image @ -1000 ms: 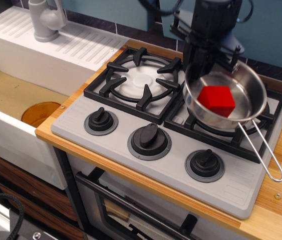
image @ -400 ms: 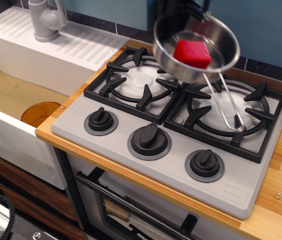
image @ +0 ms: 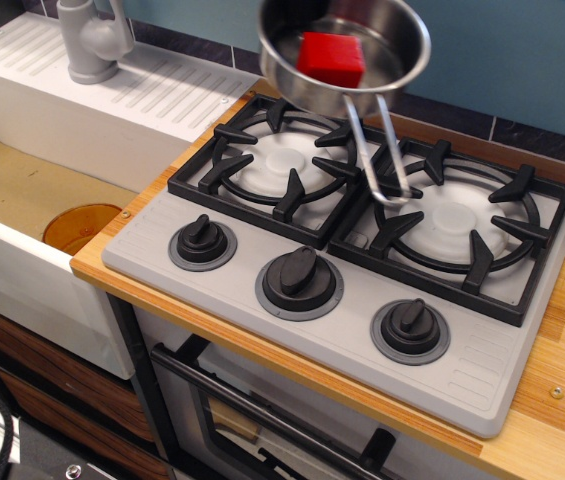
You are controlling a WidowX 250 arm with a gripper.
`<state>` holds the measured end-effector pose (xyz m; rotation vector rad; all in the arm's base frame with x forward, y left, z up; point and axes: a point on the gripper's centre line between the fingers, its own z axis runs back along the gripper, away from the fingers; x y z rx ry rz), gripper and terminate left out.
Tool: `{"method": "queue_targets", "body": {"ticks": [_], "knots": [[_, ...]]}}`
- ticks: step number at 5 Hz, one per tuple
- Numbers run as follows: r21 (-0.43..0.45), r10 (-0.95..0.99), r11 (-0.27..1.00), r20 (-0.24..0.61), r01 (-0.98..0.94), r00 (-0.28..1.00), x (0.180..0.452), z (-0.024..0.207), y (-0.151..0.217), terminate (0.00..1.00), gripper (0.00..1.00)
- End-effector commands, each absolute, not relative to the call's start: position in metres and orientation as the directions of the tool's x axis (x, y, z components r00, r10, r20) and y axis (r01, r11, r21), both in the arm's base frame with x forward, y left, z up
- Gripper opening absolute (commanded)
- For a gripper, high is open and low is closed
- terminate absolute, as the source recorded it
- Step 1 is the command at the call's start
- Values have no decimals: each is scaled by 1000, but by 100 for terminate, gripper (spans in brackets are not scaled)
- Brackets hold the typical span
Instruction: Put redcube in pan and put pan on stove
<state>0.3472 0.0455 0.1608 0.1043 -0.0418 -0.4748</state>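
Observation:
The pan (image: 394, 45) hangs in the air at the top of the view, above the back edge of the stove (image: 152, 250), between its two burners. It tilts toward me and its wire-loop handle (image: 374, 150) hangs down over the grates. The redcube (image: 330, 58) lies inside the pan. My gripper is cut off by the top edge of the frame and does not show; the pan's far rim runs out of view there. The left burner (image: 284, 160) and the right burner (image: 457, 220) are both bare.
Three black knobs (image: 300, 280) line the stove's front. A white sink (image: 22, 190) with an orange drain and a grey faucet (image: 92, 40) lies to the left. A wooden counter (image: 562, 400) borders the stove, with a blue wall behind.
The pan with the redcube in it rose off the right burner and moved left and back, up to the top of the view. The gripper went out of frame.

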Motion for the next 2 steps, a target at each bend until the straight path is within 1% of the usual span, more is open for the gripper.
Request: {"method": "queue_targets", "body": {"ticks": [1,2], "knots": [[139,-489,869,85,475,868,374,160,66,0,0],[127,-483,873,93,471,871,376,150,72,0,0]]}}
